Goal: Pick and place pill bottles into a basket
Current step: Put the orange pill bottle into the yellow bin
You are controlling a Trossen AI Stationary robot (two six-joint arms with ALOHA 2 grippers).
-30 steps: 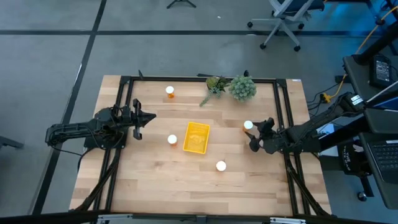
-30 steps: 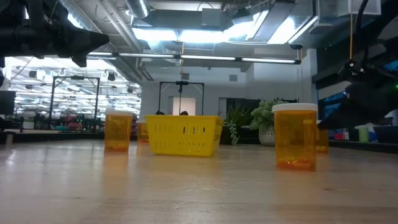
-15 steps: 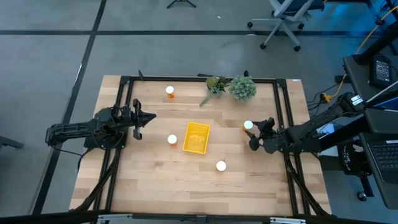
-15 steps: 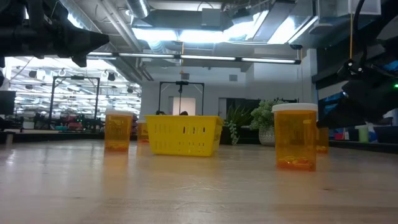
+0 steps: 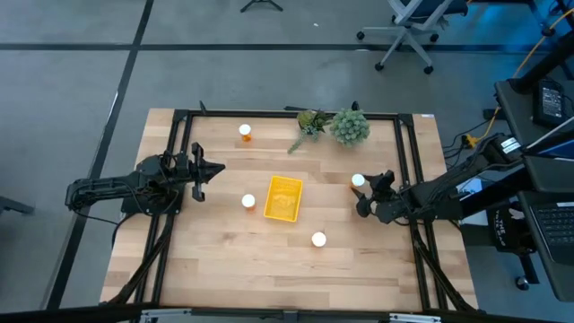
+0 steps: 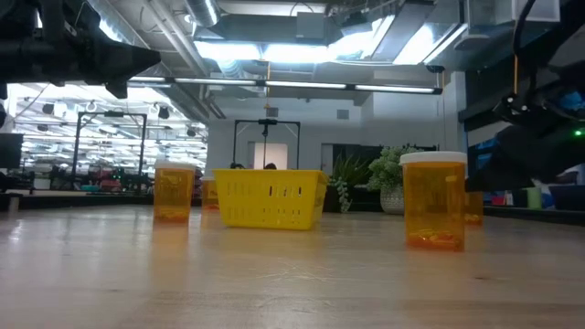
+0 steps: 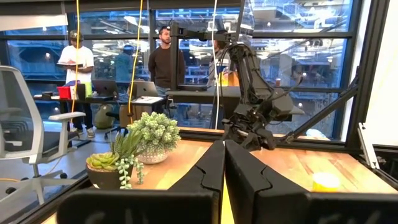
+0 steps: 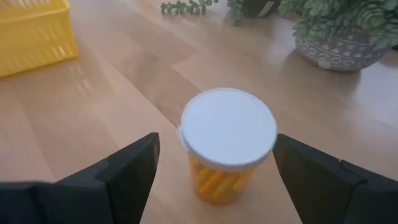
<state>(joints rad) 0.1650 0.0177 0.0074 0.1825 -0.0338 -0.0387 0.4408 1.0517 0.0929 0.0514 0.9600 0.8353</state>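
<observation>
high view counts four pill bottles, orange cylinders with round white caps, upright on the wood table around one yellow slotted basket. right gripper spread wide, flanking one bottle; left gripper pinched closed over the table's left side.

You won't find any readable text here — no label, brand, number or sign can be made out on the pill bottles, the basket or anything else in view.
</observation>
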